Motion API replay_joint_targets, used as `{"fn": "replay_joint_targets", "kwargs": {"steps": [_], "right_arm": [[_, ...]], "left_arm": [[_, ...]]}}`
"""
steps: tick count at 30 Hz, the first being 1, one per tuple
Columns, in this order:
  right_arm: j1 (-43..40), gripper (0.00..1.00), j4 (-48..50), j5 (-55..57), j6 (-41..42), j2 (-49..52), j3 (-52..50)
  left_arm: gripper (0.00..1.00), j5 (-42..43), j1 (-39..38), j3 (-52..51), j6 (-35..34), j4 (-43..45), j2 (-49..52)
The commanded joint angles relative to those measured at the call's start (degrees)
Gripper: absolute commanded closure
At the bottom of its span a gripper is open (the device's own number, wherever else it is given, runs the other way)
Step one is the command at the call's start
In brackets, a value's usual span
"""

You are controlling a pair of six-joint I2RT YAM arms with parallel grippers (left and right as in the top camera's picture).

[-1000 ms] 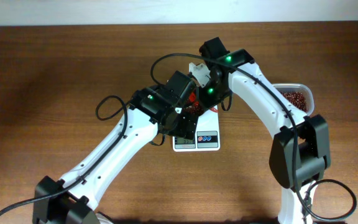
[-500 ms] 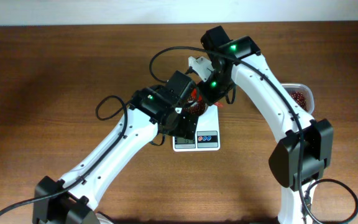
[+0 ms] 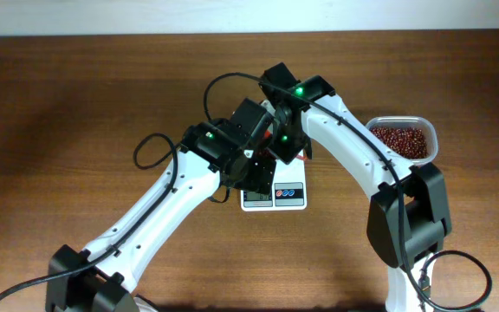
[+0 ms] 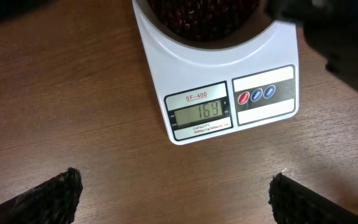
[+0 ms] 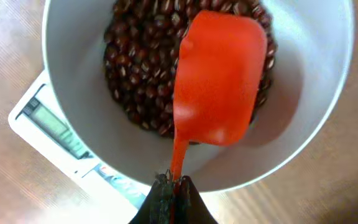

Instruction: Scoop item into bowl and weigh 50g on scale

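The white bowl (image 5: 309, 87) stands on the white scale (image 4: 216, 68) and holds a heap of dark red-brown beans (image 5: 138, 62). My right gripper (image 5: 174, 184) is shut on the thin handle of a red scoop (image 5: 219, 78), whose cup hangs over the beans inside the bowl. The scale's grey display (image 4: 201, 113) is lit, with red and blue buttons (image 4: 257, 94) beside it. My left gripper (image 4: 176, 194) hovers wide open over bare table just in front of the scale, with nothing between its fingers. In the overhead view both wrists cover the bowl.
A clear plastic tub (image 3: 400, 139) full of the same beans sits on the table to the right of the scale. The wooden table (image 3: 76, 113) runs wide to the left and front. A black cable (image 3: 150, 149) loops beside the left arm.
The right arm has shifted slightly left and toward the front, keeping the red scoop over the bowl and uncovering more of the tub. The left arm has stayed still.
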Motion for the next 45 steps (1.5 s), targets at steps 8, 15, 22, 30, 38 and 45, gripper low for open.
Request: {"fn": "replay_joint_targets", "kwargs": {"steps": [8,15,22,30,38,45], "right_arm": [[-11.4,0.96,-3.4,-40.5,-1.2,0.2,-1.4],[-14.9,0.96,-3.5,-42.3,-1.2,0.1,-1.4],[-16.4,0.96,-9.6,-43.7,-1.2,-1.0,6.2],[-17.4,0.96,-12.0,-42.9,-2.3,-2.5,9.1],[-17.2,0.96,-13.3,-31.2,0.8,-3.4,10.4],[-9.0,0.96,-9.5,-9.8,3.3,-3.4,10.4]], "left_arm": [[0.01,-0.8,-0.2,-0.2,-0.7,0.1,0.2],[0.01,-0.8,-0.2,-0.2,-0.7,0.1,0.2],[0.01,-0.8,-0.2,-0.2,-0.7,0.1,0.2],[0.01,-0.8,-0.2,-0.2,-0.7,0.1,0.2],[0.01,-0.8,-0.2,-0.2,-0.7,0.1,0.2],[0.01,-0.8,-0.2,-0.2,-0.7,0.1,0.2]]}}
